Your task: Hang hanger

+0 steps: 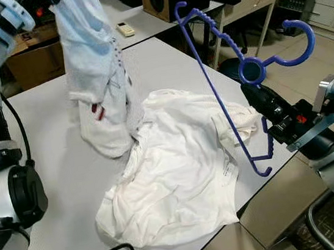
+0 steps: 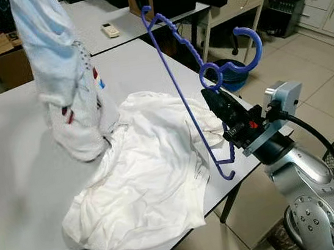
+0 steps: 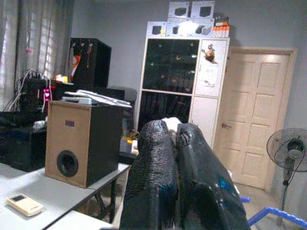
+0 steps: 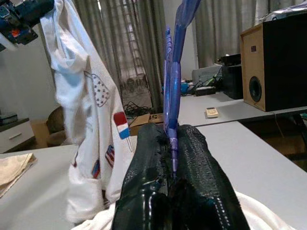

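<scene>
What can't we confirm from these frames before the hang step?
- Left claw: in the eye views its grip on the printed garment is cut off by the top edge.
- White shirt: the collar is buried in folds.
- Any rail for the purple hanger held by the right claw: out of frame.

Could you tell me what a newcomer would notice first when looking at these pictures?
Most striking is the purple plastic hanger, held tilted above the white table's right edge by the right gripper, whose black fingers are shut just below its hook. Next comes the white garment with small printed patches, lifted over the table's far left side by the left gripper, its hem touching a crumpled white shirt spread on the table.
</scene>
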You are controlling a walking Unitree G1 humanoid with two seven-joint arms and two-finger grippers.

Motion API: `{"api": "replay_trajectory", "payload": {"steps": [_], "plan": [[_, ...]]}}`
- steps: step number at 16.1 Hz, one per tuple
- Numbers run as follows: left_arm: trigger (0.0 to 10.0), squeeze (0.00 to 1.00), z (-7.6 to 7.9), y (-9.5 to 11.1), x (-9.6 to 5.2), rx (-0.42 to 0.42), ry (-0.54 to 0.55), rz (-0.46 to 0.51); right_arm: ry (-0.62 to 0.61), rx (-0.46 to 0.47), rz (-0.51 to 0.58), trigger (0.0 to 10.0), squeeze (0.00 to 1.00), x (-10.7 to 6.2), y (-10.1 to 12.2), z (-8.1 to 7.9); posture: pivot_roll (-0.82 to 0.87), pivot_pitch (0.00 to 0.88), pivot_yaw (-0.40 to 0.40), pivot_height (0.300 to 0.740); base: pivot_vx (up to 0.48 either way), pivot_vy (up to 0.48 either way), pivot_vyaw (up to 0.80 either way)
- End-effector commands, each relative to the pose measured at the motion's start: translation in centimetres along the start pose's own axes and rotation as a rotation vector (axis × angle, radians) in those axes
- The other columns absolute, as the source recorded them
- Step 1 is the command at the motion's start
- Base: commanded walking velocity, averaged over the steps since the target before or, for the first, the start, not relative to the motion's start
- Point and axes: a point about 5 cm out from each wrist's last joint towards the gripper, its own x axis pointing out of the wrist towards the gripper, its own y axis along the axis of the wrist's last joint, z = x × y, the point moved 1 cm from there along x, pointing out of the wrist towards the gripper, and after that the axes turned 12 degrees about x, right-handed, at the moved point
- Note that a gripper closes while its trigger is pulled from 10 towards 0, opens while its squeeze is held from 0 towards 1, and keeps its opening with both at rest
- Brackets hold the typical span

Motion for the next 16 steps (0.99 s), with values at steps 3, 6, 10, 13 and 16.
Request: {"api": "replay_trajectory", "payload": {"steps": [3,6,10,13,16], "plan": [[0.0,0.00,0.9,-1.5,0.5,0.077,0.001,-0.123,0.029,0.009,-0.008,10.0,0.00,-0.3,-0.2,-0.5,-0.07,0.000,0.041,0.740,0.000,0.000,0.00],[0.0,0.00,2.5,-5.2,0.7,0.061,-0.019,-0.256,-0.026,0.009,0.017,10.0,0.00,-0.3,-0.1,0.2,-0.07,0.000,0.048,0.740,0.000,0.000,0.00],[10.0,1.00,8.4,-14.8,-1.1,0.113,-0.233,-0.579,-0.086,0.001,0.020,10.0,0.00,-0.3,-0.3,0.6,-0.09,0.000,0.056,0.740,0.000,0.000,0.00],[10.0,1.00,9.1,-15.8,-1.8,0.142,-0.247,-0.610,-0.149,-0.012,0.017,10.0,0.00,-0.8,-0.4,1.3,-0.10,0.000,0.058,0.740,0.000,0.000,0.00],[10.0,1.00,8.2,-13.6,-2.5,0.059,-0.232,-0.497,-0.296,-0.036,0.068,10.0,0.00,-1.5,0.4,3.0,-0.11,0.000,0.049,0.740,0.000,0.000,0.00]]}}
